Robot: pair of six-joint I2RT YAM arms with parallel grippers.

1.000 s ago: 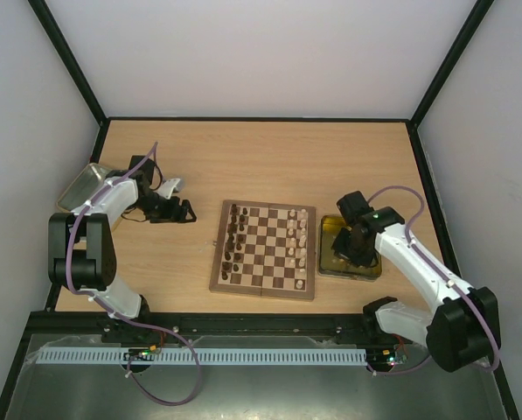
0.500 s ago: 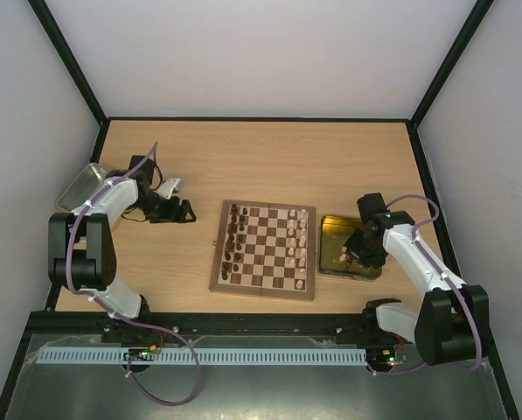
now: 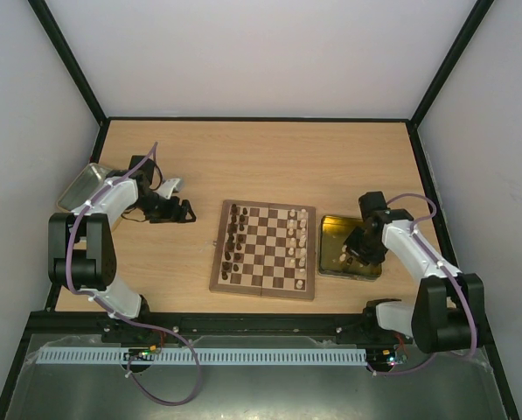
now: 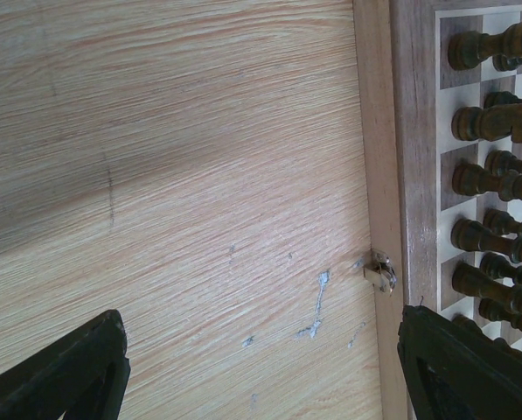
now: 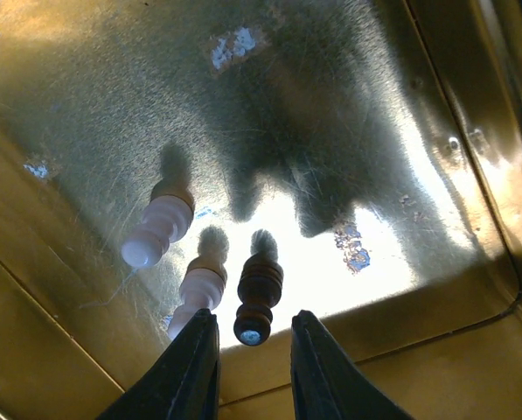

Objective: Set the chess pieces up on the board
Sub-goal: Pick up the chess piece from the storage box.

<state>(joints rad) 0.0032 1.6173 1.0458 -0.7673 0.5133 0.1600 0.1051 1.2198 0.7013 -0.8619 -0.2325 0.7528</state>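
My right arm is folded over the tray (image 3: 330,229), wrist pointing straight down, right gripper (image 5: 254,324) narrowly parted with nothing held. A dark piece (image 5: 259,289) stands upright on the tray floor, long axis vertical, head up between my fingertips with a gap on each side. Two pale pieces (image 5: 160,229) stand upright just beside it, the nearer one partly behind one finger. My left arm reaches low over the table (image 4: 173,175), left gripper (image 4: 265,376) wide apart and empty, near the board (image 3: 261,291). Dark rows (image 3: 234,236) stand on the board's left, pale rows (image 3: 300,236) on its right.
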